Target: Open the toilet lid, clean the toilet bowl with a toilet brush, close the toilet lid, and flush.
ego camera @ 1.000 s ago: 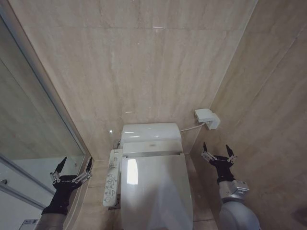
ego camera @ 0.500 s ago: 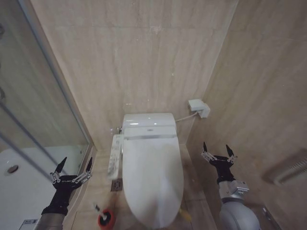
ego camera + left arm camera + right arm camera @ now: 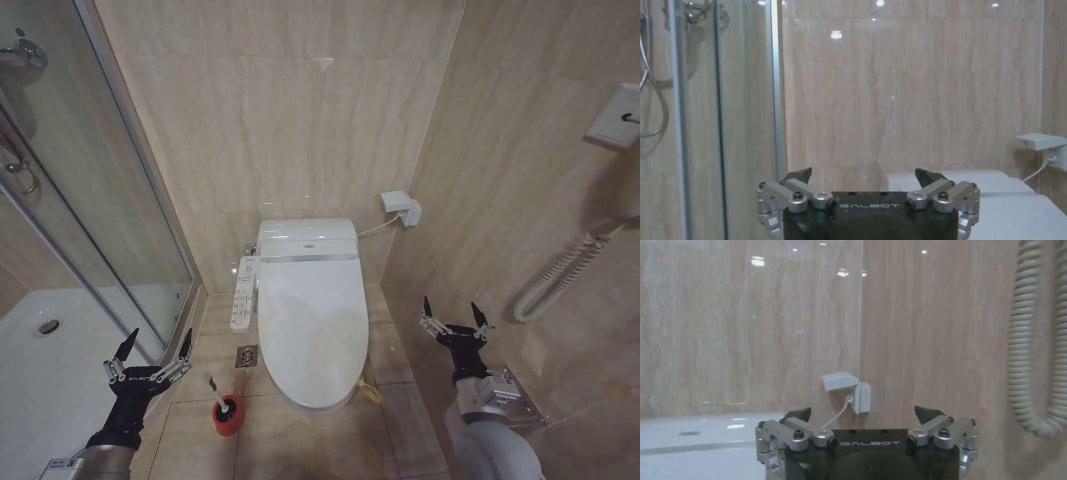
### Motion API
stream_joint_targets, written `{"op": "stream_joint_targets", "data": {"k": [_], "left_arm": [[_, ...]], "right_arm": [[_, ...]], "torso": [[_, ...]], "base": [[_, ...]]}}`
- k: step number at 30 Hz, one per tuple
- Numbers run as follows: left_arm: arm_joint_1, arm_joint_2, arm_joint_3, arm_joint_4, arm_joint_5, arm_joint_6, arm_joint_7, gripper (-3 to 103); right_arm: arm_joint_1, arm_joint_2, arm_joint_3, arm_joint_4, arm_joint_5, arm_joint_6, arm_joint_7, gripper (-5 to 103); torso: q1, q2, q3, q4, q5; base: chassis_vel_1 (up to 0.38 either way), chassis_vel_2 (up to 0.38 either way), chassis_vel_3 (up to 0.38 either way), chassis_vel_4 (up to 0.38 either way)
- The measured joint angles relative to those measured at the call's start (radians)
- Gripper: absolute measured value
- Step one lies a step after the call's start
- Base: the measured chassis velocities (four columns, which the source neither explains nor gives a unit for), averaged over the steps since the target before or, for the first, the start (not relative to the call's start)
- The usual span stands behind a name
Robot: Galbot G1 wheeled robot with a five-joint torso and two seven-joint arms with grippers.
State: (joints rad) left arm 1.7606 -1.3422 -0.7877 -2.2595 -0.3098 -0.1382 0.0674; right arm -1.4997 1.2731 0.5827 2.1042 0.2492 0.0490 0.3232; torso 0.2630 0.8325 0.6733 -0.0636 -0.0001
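The white toilet lid (image 3: 310,325) lies shut over the toilet bowl, which is hidden beneath it; a yellow-green strap (image 3: 368,390) hangs at its front right edge. The toilet brush (image 3: 222,405) stands in its red cup on the floor, left of the toilet's front. My left gripper (image 3: 152,350) is open, held low on the left just left of the brush. My right gripper (image 3: 454,315) is open too, held to the right of the toilet near the side wall. Both hold nothing. The left wrist view shows the open left gripper (image 3: 867,176), the right wrist view the open right gripper (image 3: 867,415).
A long white button panel (image 3: 242,294) runs along the toilet's left side. A glass shower screen (image 3: 110,200) and white shower tray (image 3: 50,350) stand on the left. A wall socket box (image 3: 400,208) and a coiled hose (image 3: 560,275) are on the right wall. A floor drain (image 3: 246,357) lies by the brush.
The whole head view has pulled back and shifted: the toilet now looks smaller and farther, and brush, shower tray and hose have come into sight. Both grippers hold the same open pose.
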Motion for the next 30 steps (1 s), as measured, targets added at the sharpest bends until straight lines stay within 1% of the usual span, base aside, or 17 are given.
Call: {"op": "stream_joint_targets", "data": {"k": [8,12,20,22,27,28,30], "left_arm": [[0.000,0.000,0.000,0.000,0.000,0.000,0.000,100],[0.000,0.000,0.000,0.000,0.000,0.000,0.000,100],[0.000,0.000,0.000,0.000,0.000,0.000,0.000,100],[0.000,0.000,0.000,0.000,0.000,0.000,0.000,100],[0.000,0.000,0.000,0.000,0.000,0.000,0.000,100],[0.000,0.000,0.000,0.000,0.000,0.000,0.000,100],[0.000,0.000,0.000,0.000,0.000,0.000,0.000,100]], "right_arm": [[0.000,0.000,0.000,0.000,0.000,0.000,0.000,100],[0.000,0.000,0.000,0.000,0.000,0.000,0.000,100],[0.000,0.000,0.000,0.000,0.000,0.000,0.000,100],[0.000,0.000,0.000,0.000,0.000,0.000,0.000,100],[0.000,0.000,0.000,0.000,0.000,0.000,0.000,100],[0.000,0.000,0.000,0.000,0.000,0.000,0.000,100],[0.000,0.000,0.000,0.000,0.000,0.000,0.000,100]], "torso": [[0.000,0.000,0.000,0.0000,0.0000],[0.000,0.000,0.000,-0.0001,0.0000],[-0.001,0.000,0.000,-0.0002,-0.0001],[-0.001,0.000,0.000,0.0002,0.0000],[0.000,0.000,0.000,-0.0002,0.0004],[-0.001,0.000,0.000,-0.0002,-0.0002],[-0.001,0.000,0.000,0.0001,-0.0002]], "base": [[-0.033,0.040,0.039,-0.039],[0.089,-0.087,-0.071,0.069],[0.147,-0.141,-0.145,0.137],[0.209,-0.163,-0.237,0.179],[0.239,-0.239,-0.248,0.242],[0.271,-0.291,-0.269,0.280],[0.301,-0.293,-0.294,0.285]]}}
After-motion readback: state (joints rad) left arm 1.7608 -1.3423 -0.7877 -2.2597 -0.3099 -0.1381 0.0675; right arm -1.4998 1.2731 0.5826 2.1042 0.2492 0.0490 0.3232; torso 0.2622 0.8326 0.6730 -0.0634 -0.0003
